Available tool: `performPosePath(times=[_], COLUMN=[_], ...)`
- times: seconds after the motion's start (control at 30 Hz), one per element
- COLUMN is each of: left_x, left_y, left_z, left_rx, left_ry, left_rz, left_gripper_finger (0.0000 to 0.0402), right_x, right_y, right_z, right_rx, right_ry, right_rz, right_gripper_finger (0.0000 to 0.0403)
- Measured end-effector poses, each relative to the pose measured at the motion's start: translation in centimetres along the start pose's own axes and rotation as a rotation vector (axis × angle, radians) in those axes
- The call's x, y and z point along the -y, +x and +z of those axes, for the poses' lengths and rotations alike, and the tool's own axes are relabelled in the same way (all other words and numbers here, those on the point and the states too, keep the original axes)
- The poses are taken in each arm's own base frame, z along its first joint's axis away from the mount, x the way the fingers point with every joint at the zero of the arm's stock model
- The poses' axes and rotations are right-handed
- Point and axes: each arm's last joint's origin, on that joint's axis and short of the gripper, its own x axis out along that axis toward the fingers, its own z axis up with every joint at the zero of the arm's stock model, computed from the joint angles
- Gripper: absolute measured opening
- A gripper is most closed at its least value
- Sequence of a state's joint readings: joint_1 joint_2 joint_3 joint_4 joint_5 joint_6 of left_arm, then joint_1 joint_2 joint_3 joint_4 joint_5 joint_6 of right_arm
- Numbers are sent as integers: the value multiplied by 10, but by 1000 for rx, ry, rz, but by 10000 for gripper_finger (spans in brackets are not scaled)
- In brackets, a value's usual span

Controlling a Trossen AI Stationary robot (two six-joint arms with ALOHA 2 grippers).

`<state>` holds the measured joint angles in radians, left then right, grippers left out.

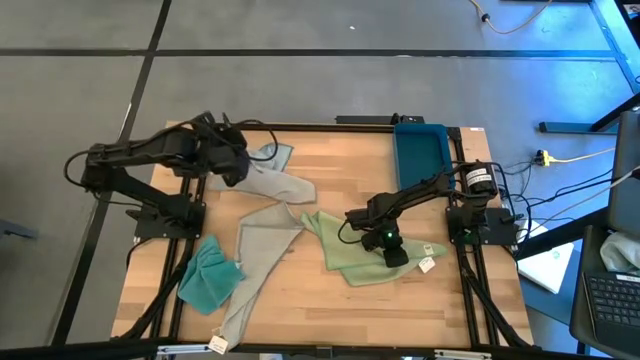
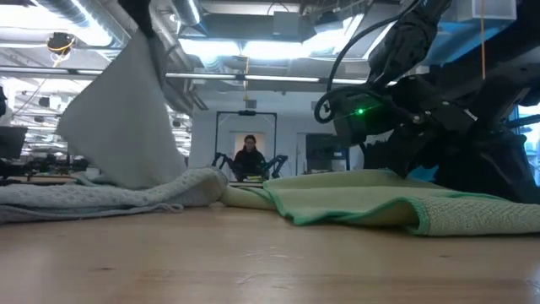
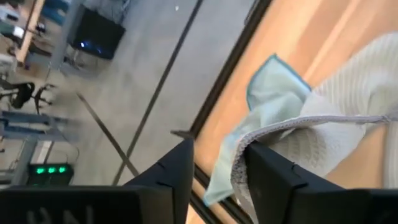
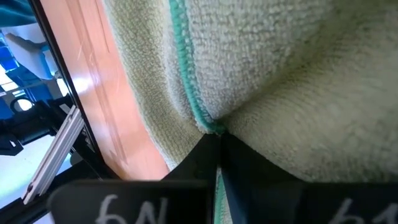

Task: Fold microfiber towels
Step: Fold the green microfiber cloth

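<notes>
A light grey towel (image 1: 265,215) stretches from the table's far left toward its near edge; one corner part (image 2: 126,110) is raised, up at my left gripper (image 3: 217,146), which is open. A pale blue towel (image 1: 278,155) lies under it at the far edge. A pale green towel (image 1: 355,255) lies flat right of centre, with my right gripper (image 1: 392,252) shut on it. A teal towel (image 1: 210,275) lies bunched at the near left. My left gripper has the grey towel's hemmed edge (image 3: 261,134) lying over the free end of one finger (image 3: 267,171); the other finger stands apart from it. The raised part hangs down from there, and the rest lies on the table. My right gripper pinches the green towel at its teal-stitched hem (image 4: 198,115) between its two fingers, slanting down from the table's right. The cloth puckers into the fingertips. The towel lies on the table (image 2: 253,253).
A rigid blue tray (image 1: 420,150) stands at the far right corner. White tags (image 1: 428,264) lie at the green towel's right side and at the grey towel's near end (image 1: 217,345). Bare wood lies along the near edge. A person stands far behind the table (image 2: 250,156).
</notes>
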<state>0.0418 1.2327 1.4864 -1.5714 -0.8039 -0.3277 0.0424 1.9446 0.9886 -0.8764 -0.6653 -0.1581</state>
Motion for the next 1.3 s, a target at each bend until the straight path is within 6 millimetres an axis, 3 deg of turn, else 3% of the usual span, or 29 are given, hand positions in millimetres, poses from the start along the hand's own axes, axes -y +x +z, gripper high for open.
performPosePath(times=[0.27, 0.47, 0.6, 0.8, 0.9, 1.1, 1.3], left_x=[19, 38, 49, 60, 85, 158, 218], left_y=[38, 70, 80, 77, 71, 60, 77], left_z=[-16, -30, -27, -15, -10, -22, -44], left_rx=[-184, -318, -308, -298, -247, -221, -334], left_ry=[59, 29, -19, -159, -167, 53, 122], left_rz=[-1, -146, -338, -747, -883, -1017, -990], left_gripper_finger=[188, 219, 236, 246, 243, 242, 237], right_x=[0, 0, 0, 0, 0, 0, 0], right_y=[0, 0, 0, 0, 0, 0, 0], right_z=[1, 2, 6, 6, 6, 6, 7], right_rx=[6, 22, 51, 56, 56, 56, 65], right_ry=[-8, -24, -56, -83, -99, -126, -160], right_rz=[5, 10, 15, 16, 16, 15, 27], right_gripper_finger=[21, 21, 21, 21, 21, 21, 22])
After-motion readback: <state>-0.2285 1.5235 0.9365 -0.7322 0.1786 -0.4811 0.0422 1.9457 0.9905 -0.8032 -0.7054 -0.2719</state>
